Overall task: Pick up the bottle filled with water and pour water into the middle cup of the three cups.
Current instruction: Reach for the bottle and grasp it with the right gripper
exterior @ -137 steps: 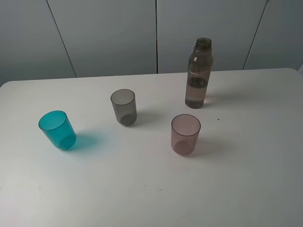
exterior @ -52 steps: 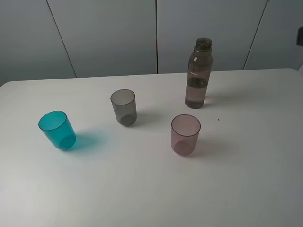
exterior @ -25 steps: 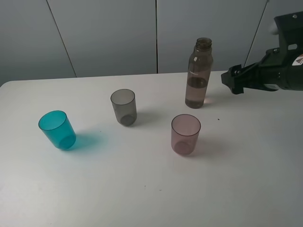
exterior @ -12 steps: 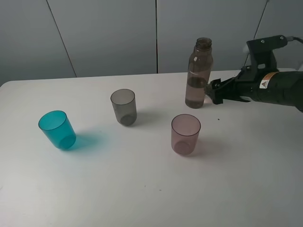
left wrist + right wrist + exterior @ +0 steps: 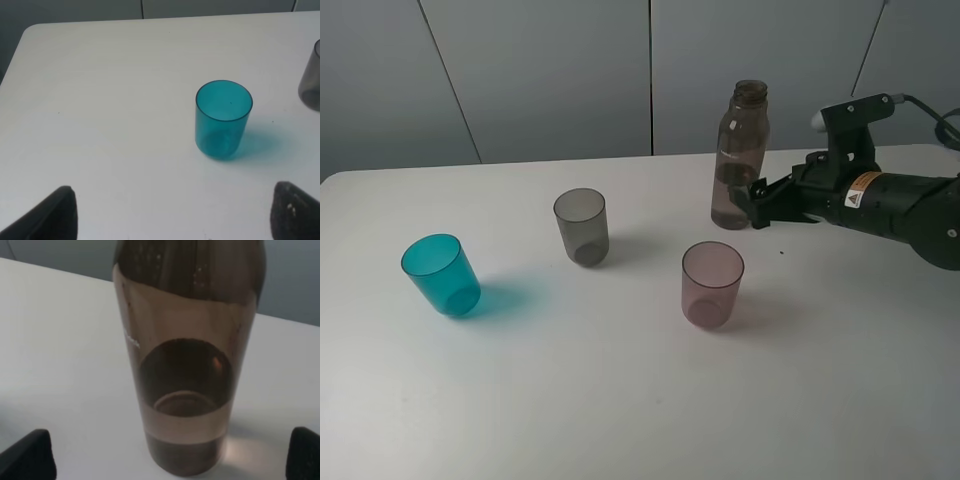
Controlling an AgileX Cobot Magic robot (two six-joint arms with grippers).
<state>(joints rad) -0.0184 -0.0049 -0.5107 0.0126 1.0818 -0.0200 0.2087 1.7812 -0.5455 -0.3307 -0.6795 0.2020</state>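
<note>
The smoky grey-brown bottle stands upright at the back right of the table, part full of water, with no cap. My right gripper is open at its lower right side. In the right wrist view the bottle stands close ahead, between the two spread fingertips, untouched. The three cups stand upright: teal at the left, smoky grey middle cup, pink-mauve. My left gripper is open and empty, over the table short of the teal cup. It is out of the exterior view.
The white table carries only the cups and bottle. A grey panelled wall rises behind its back edge. The grey cup's side shows at the edge of the left wrist view. The pink cup stands just in front of the bottle.
My right arm came in from the right and moved left up to the bottle; its open fingers are now at the bottle's side. The bottle and cups have not moved.
</note>
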